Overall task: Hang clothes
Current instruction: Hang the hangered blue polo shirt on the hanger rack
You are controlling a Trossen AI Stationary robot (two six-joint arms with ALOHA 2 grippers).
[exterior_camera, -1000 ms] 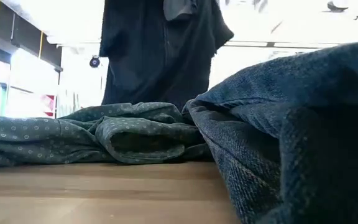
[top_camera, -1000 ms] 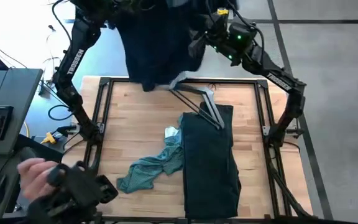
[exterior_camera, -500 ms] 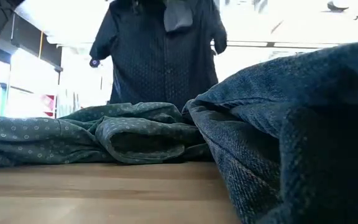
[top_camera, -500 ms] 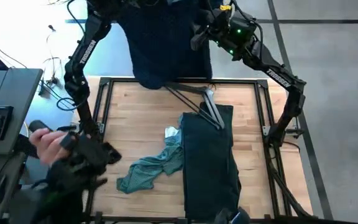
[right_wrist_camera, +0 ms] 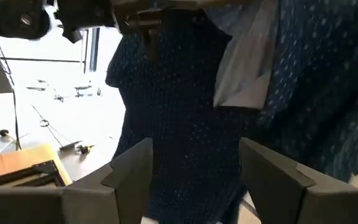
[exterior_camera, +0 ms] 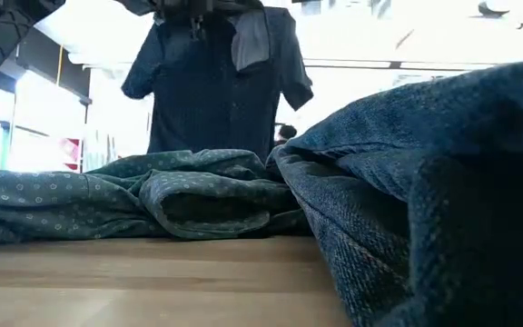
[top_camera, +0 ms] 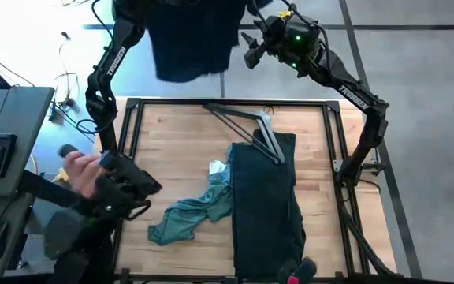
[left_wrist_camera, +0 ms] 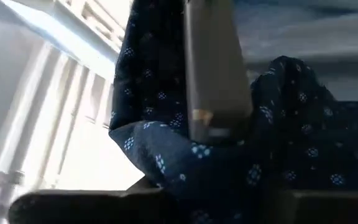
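Beyond the table's 12 o'clock edge, left gripper is clenched on the navy dotted shirt, which hangs clear of the table. Right gripper sits beside it, fingers spread, empty. "TROSSEN" lettering on both arms. Black trousers and teal shirt lie on the wood.

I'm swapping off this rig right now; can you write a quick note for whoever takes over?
Left pincer: shut on the navy shirt, held up beyond the table's far edge.
Right pincer: open, facing the hanging shirt, empty.
On the table: teal shirt, black trousers, hanger near the far edge, partly on the trousers.
Done: shirt lifted. Left: nothing is on the hanger yet; all three garments remain.
A person is at the table's left edge.
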